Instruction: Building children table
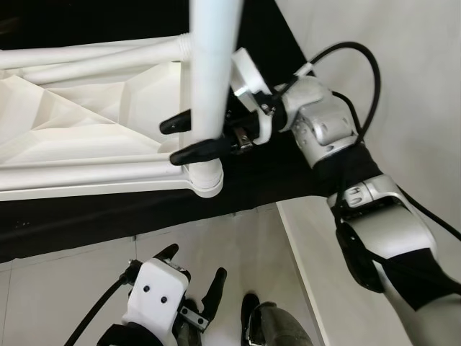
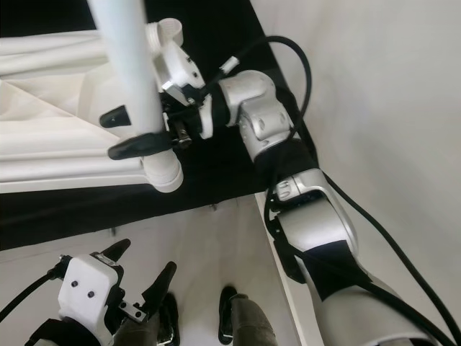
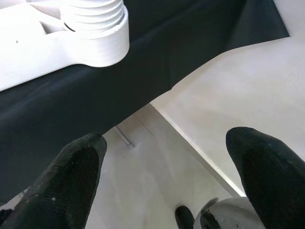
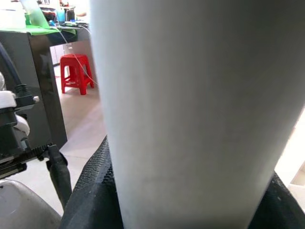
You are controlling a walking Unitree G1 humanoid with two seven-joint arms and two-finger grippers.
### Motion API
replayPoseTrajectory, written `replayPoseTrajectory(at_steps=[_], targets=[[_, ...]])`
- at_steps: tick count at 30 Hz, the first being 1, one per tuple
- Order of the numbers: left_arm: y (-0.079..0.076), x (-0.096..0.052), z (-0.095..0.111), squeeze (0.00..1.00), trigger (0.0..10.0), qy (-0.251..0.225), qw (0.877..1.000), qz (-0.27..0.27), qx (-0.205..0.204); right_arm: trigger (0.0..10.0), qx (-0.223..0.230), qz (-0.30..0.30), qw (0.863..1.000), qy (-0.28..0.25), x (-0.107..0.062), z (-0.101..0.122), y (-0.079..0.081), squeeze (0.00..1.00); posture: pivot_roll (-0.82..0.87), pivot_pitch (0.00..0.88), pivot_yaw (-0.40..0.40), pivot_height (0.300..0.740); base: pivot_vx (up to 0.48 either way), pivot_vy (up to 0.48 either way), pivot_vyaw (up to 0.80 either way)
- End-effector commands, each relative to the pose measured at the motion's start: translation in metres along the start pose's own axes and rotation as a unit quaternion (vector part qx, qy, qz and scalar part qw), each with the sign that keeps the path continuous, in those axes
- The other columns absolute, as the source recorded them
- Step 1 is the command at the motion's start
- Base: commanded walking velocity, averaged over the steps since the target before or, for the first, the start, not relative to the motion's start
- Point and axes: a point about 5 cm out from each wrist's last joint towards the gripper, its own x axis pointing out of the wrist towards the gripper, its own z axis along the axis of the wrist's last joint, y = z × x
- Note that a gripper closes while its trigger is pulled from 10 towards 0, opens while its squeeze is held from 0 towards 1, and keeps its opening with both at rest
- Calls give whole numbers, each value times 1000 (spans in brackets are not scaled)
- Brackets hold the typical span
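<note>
Nearest, high over the pale tiled floor (image 1: 65,281), the left gripper (image 1: 194,277) hangs with its two black fingers (image 3: 71,186) spread wide and nothing between them (bare tile lies beyond them up to the edge of the black mat (image 1: 94,216)). Farther on, the upturned white plastic children's table (image 1: 79,122) lies on that mat, its rounded corner socket (image 1: 205,176) near the mat's front edge. The tall white cylindrical plastic table leg (image 1: 212,65) stands upright in that socket. The right gripper (image 1: 189,137) reaches in from the right and pinches the leg just above the socket, one finger on each side. A white wall (image 1: 403,72) borders the mat on the right.
</note>
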Motion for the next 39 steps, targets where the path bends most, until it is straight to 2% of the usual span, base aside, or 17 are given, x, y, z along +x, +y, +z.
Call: replayPoseTrajectory(at_steps=[1, 10, 18, 24, 34, 36, 37, 39], targets=[[-1, -2, -2, 0, 10000, 9, 1000, 4, 0, 10000, 44, -1, 999, 30, 4, -21, 4, 0, 136, 386, -26, 740, 0, 0, 0], [-1, 1, -3, 0, 10000, 6, 1000, 6, -2, 10000, 68, -30, 994, 75, 4, -21, -3, 0, 120, 386, -34, 740, 0, 0, 0], [-1, 1, -3, 0, 10000, 4, 1000, 7, -2, 10000, 75, -53, 992, 88, 7, -21, -7, 0, 115, 385, -37, 740, 0, 0, 0], [-1, 2, -2, 0, 10000, 2, 1000, 9, -4, 10000, 89, -125, 984, 91, 8, -26, -14, 0, 115, 388, -38, 740, 0, 0, 0], [0, 3, -2, 0, 10000, 2, 1000, 9, -4, 10000, 93, -178, 976, 88, 1, -30, -15, 0, 111, 387, -37, 740, 0, 0, 0], [0, 3, -3, 0, 10000, 2, 1000, 9, -3, 10000, 88, -220, 967, 93, -7, -34, -13, 0, 100, 384, -40, 740, 0, 0, 0], [0, 4, -3, 0, 10000, 1, 1000, 9, -3, 10000, 91, -258, 957, 98, -11, -37, -11, 0, 98, 384, -42, 740, 0, 0, 0], [0, 4, -3, 0, 10000, 1, 1000, 9, -3, 10000, 91, -258, 957, 98, -11, -37, -11, 0, 98, 384, -42, 740, 0, 0, 0]])
